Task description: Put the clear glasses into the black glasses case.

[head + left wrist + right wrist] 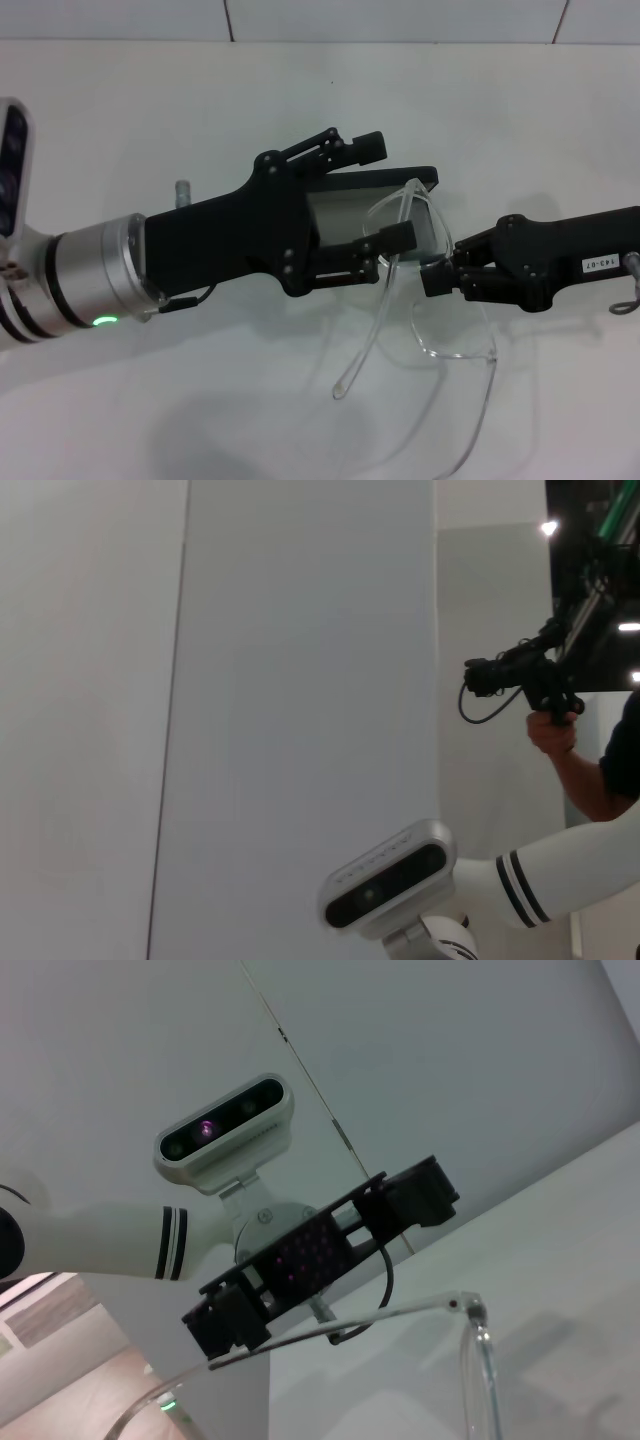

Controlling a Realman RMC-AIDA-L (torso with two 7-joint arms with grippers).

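Currently left tool point(378, 190) is sitting fingers apart around the black glasses case point(375, 205), mid-air. Right tool point(440, 272) is clamped on the clear glasses point(455, 340), holding them at the case's open mouth. Risk: the unfolded arms catching the rim, twisting the frame out of the grip.
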